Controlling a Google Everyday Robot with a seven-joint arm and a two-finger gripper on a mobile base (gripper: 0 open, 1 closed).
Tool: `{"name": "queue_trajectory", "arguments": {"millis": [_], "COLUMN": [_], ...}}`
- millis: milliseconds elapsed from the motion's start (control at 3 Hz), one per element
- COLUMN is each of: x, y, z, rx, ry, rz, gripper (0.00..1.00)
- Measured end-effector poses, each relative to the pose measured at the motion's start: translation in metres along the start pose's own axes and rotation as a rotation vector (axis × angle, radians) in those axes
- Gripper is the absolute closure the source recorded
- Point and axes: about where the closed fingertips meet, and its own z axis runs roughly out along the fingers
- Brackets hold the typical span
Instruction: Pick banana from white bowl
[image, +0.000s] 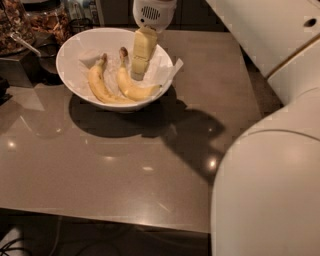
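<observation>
The white bowl (75, 47), lined with crumpled white paper, stands at the back left of the brown table. Two bananas lie in it. The banana (131, 88) on the right is thick and sharply bent, with a dark brown stem tip pointing to the back. A slimmer, evenly curved banana (99, 85) lies to its left. My gripper (138, 72) hangs down from its white wrist (152, 12) over the bowl. Its tip is well above the thick banana. It holds nothing that I can see.
Glass jars of snacks (30, 22) and a dark stand crowd the back left corner beside the bowl. The glossy table (125, 165) stretches toward me. My white arm (270, 35) and body (270, 195) fill the right side.
</observation>
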Motion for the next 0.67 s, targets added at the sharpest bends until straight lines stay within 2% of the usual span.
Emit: {"name": "queue_trajectory", "arguments": {"millis": [333,667], "x": [-0.024,-0.039], "y": [-0.002,-0.004], "z": [0.019,0.038], "rx": [-0.047,-0.088], "ry": [0.000,-0.003], "rz": [-0.022,-0.029], "gripper": [0.00,0.12]}}
